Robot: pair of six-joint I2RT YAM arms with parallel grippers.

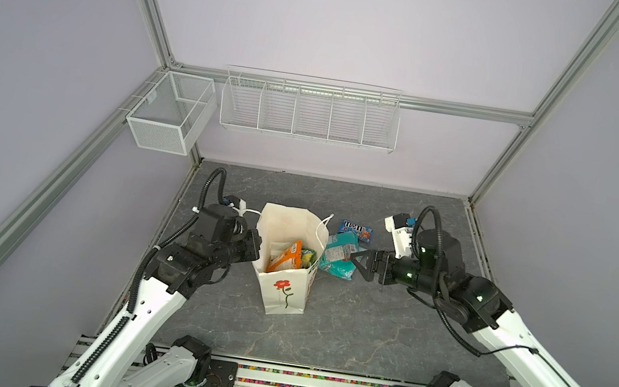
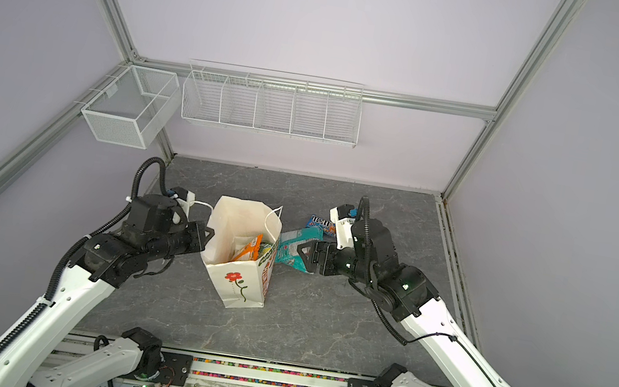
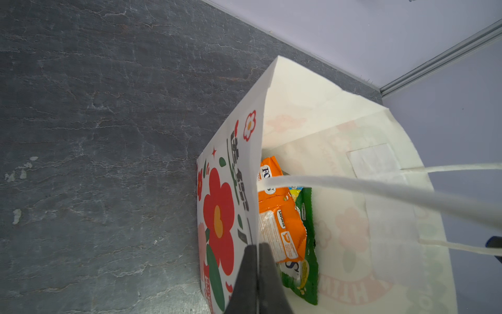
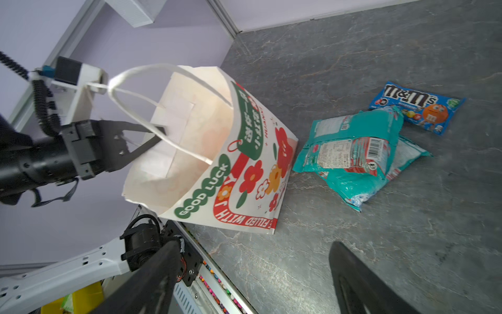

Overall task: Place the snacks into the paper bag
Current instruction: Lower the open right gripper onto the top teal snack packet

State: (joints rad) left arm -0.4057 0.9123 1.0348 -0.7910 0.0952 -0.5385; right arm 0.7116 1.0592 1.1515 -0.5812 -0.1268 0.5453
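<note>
The left tool (image 3: 256,248), clenched on the rim of the paper bag (image 1: 284,291) mid-frame in a top view, holds it open. The right tool (image 1: 356,264), spread and empty, should pinch the teal bag (image 1: 338,252) just right of the paper bag by its raised fold.

We see: paper bag (image 1: 284,287) standing on the bench (image 1: 360,337) | in it: a packet (image 1: 283,257) with another packet (image 1: 307,257) just right of it | right of the bag: big packet (image 1: 338,256) on the bench | M&M's pack (image 1: 356,230) behind it, touching | our left hand (image 3: 257,250) at the bag's left side | our right hand (image 1: 358,264) just right of the big packet
</note>
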